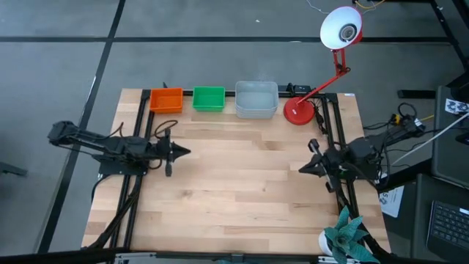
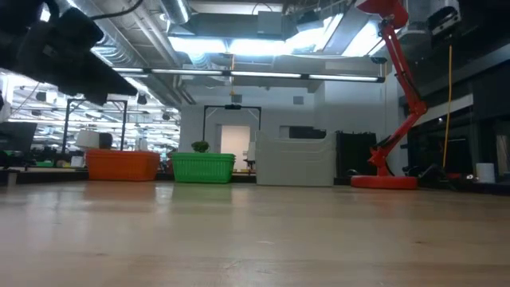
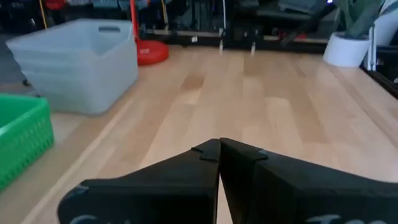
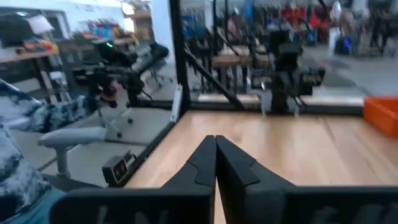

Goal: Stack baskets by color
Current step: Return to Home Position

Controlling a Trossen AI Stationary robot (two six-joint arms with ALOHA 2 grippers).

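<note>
Orange baskets (image 1: 166, 100), green baskets (image 1: 209, 98) and grey baskets (image 1: 256, 99) stand nested in a row, grey nearest the lamp (image 1: 299, 111), so left claw (image 1: 183, 152) and right claw (image 1: 302, 169) (both pinched closed, empty) rest well clear of it, seemingly finished.

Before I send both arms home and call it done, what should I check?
1. Colours sorted: orange stack, green stack, grey stack, each one colour, in a row along one edge of the table: ok.
2. Three bins per stack: cannot tell.
3. left arm jaws shut, holding nothing: ok.
4. right arm jaws shut, holding nothing: ok.
5. Both arms apart from the stacks, at the table's sides: ok.
6. lamp beside the grey stack, clear of both arms: ok.
</note>
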